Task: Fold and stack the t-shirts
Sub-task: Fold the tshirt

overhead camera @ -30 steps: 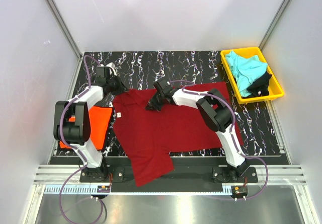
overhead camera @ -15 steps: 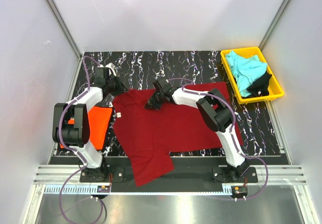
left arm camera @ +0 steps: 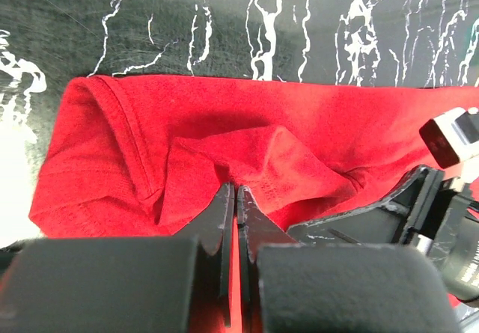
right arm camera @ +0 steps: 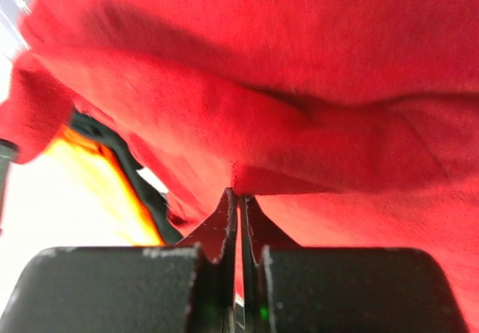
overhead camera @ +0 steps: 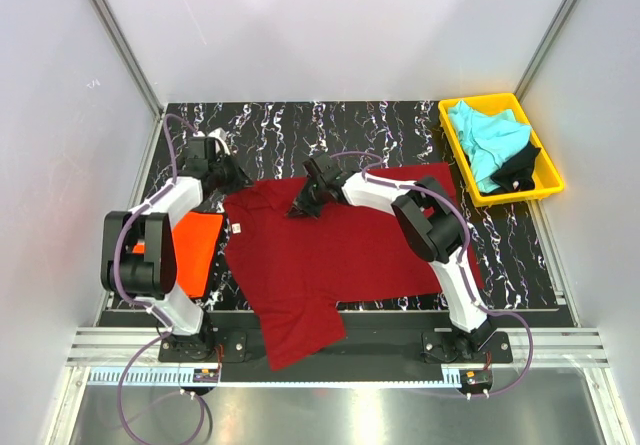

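Red tee (overhead camera: 320, 255) in L gripper (left arm camera: 236, 191) + R gripper (right arm camera: 238, 195)

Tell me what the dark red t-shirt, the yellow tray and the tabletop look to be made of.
The dark red t-shirt: soft matte knit cloth, probably cotton; it bunches and shows stitched hems. The yellow tray: smooth, slightly glossy moulded plastic. The tabletop: black with white veins, marble-look, likely printed laminate.

Left gripper (overhead camera: 232, 177) upper left of frame, arm extended, jaws pressed together (no gap in wrist view). Right gripper (overhead camera: 300, 208) near centre, arm reaching leftward, jaws likewise closed.
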Controlling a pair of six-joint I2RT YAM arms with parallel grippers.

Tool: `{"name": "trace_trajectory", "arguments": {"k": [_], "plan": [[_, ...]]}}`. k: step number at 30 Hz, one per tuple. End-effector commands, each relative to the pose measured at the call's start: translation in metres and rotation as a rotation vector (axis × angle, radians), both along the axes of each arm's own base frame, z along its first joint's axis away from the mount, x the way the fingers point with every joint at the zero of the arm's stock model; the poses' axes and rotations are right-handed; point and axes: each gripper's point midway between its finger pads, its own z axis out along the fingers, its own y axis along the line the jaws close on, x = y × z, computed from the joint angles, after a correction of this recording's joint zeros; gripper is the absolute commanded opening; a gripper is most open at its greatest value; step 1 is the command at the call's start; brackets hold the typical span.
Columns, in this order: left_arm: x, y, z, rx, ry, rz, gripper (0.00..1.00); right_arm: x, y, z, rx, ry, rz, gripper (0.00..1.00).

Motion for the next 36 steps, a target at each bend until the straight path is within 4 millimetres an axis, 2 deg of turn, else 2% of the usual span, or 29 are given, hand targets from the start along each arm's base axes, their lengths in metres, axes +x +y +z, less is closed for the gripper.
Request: {"name": "trace_trajectory", "arguments": {"k": [1,5,6,7,9,12,17,26,31,36], "plan": [[-0.004,0.006,0.022,0.044,-0.067,-0.005,0.00,-0.020,-0.002,0.038,0.037,-0.072,0.153,0.00],[-0.024,0.005,0.020,0.034,-0.046,-0.017,0.00,-0.037,-0.013,0.042,0.018,-0.137,0.301,0.00],[-0.029,0.003,0.026,0.021,-0.059,-0.022,0.00,-0.042,-0.015,0.042,0.020,-0.146,0.343,0.00],[-0.039,0.002,0.018,0.014,-0.031,-0.019,0.00,-0.047,-0.019,0.039,0.016,-0.138,0.360,0.00],[-0.049,0.002,0.021,0.010,-0.034,-0.015,0.00,-0.053,-0.022,0.039,0.020,-0.138,0.395,0.00],[-0.067,0.003,0.009,0.005,0.013,0.003,0.00,-0.061,-0.028,0.035,0.008,-0.128,0.425,0.00],[-0.097,0.000,-0.004,-0.019,0.083,0.007,0.00,-0.068,-0.049,0.029,-0.024,-0.111,0.436,0.00],[-0.128,-0.004,-0.012,-0.051,0.148,0.013,0.00,-0.069,-0.070,0.036,-0.034,-0.120,0.476,0.00],[-0.140,-0.013,-0.019,-0.115,0.204,0.003,0.00,-0.078,-0.079,0.032,-0.031,-0.090,0.486,0.00],[-0.156,-0.012,-0.031,-0.127,0.259,0.036,0.00,-0.083,-0.088,0.028,-0.045,-0.079,0.486,0.00]]}}
